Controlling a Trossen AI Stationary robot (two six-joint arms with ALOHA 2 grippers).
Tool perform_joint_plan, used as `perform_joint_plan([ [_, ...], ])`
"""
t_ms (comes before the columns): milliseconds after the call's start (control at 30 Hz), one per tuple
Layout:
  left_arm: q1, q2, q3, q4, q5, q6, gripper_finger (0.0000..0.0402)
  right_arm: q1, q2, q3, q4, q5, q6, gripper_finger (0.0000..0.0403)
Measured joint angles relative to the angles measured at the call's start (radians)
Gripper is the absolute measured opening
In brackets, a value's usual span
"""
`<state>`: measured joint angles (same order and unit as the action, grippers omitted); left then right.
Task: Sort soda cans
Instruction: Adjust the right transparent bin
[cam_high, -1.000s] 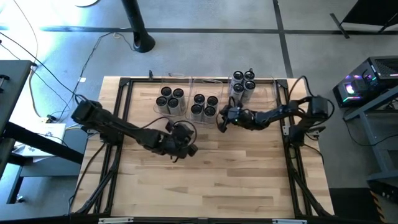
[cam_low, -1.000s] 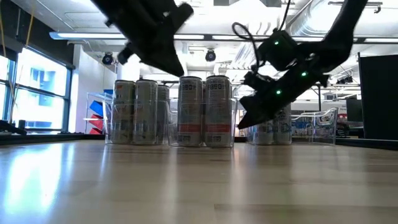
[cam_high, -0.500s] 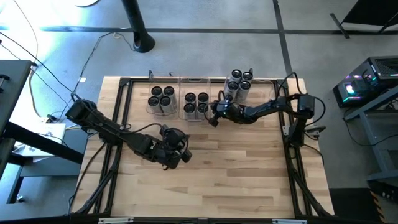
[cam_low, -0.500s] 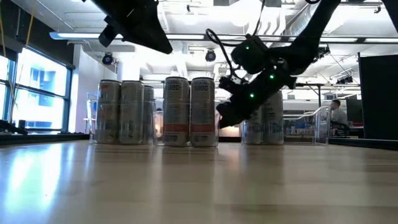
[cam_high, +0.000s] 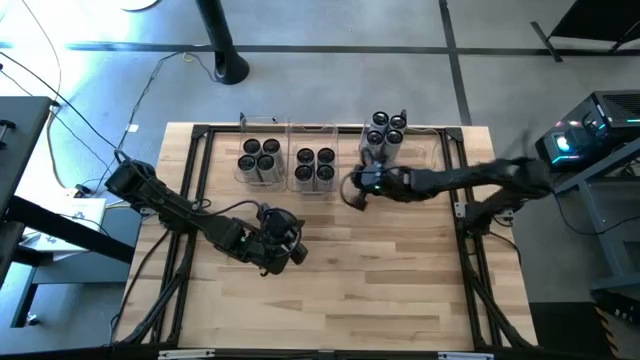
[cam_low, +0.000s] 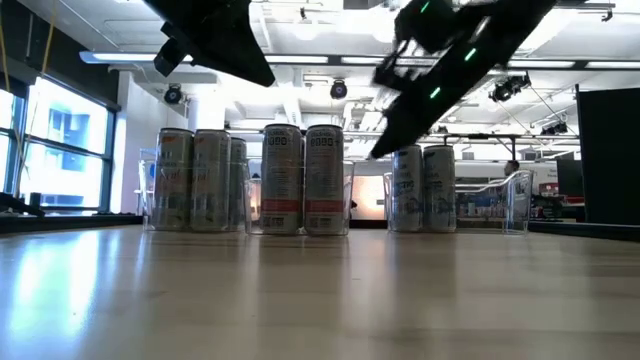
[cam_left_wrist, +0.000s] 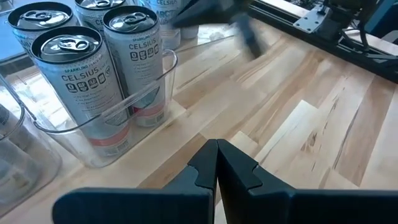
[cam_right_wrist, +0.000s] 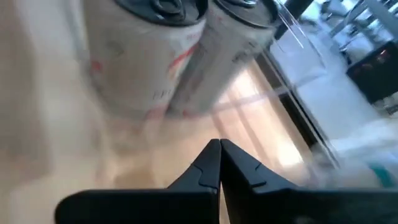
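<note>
We see the wooden table (cam_high: 400, 290) with three clear bins (cam_high: 315, 170) along its far edge. Twelve soda cans (cam_high: 260, 158) stand in fours: one group in the left bin, one in the middle bin, one at the right end. Beside the middle bin the right gripper (cam_high: 352, 195) hangs with fingers pressed together, empty. The left gripper (cam_high: 292, 254), nearer than that bin, is likewise closed on nothing.
</note>
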<state>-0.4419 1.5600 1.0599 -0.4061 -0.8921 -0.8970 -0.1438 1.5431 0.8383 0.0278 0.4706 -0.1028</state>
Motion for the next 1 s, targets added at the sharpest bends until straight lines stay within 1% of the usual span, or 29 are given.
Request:
perform_joint_plan([
  [67,0.0,0.0,0.0,0.0,0.0,0.0,0.0,0.024,-0.105,0.0,-0.153,-0.001,0.045,0.0],
  [133,0.0,0.0,0.0,0.0,-0.001,0.002,0.0,0.033,-0.211,0.0,-0.311,-0.014,0.146,0.0],
  [167,0.0,0.0,0.0,0.0,-0.003,0.008,0.0,0.028,-0.259,0.0,-0.393,-0.024,0.196,0.0],
  [233,0.0,0.0,0.0,0.0,-0.014,0.015,0.0,0.002,-0.344,0.0,-0.544,-0.047,0.234,0.0003],
  [300,0.0,0.0,0.0,0.0,-0.021,0.017,0.0,-0.037,-0.396,0.0,-0.677,-0.065,0.252,0.0016],
  [367,0.002,0.001,0.0,-0.001,-0.029,0.024,0.0,-0.085,-0.417,0.0,-0.739,-0.116,0.252,0.004],
  [467,0.003,0.001,0.0,-0.001,-0.033,0.04,0.0,-0.147,-0.412,-0.006,-0.73,-0.188,0.169,0.0093],
  [567,0.003,0.001,0.0,-0.001,-0.034,0.043,0.0,-0.188,-0.391,-0.041,-0.651,-0.198,0.023,0.0151],
  [667,-0.003,0.001,0.0,-0.001,-0.033,0.043,0.0,-0.217,-0.367,-0.078,-0.594,-0.203,-0.052,0.019],
  [733,-0.008,0.001,0.0,-0.001,-0.034,0.043,0.0,-0.231,-0.347,-0.094,-0.595,-0.201,-0.06,0.0201],
  [800,-0.011,0.001,0.0,-0.001,-0.034,0.043,0.0,-0.243,-0.325,-0.102,-0.589,-0.194,-0.055,0.0203],
  [1000,-0.011,0.002,0.0,0.0,-0.035,0.043,0.0,-0.285,-0.238,-0.102,-0.562,-0.183,-0.065,0.019],
])
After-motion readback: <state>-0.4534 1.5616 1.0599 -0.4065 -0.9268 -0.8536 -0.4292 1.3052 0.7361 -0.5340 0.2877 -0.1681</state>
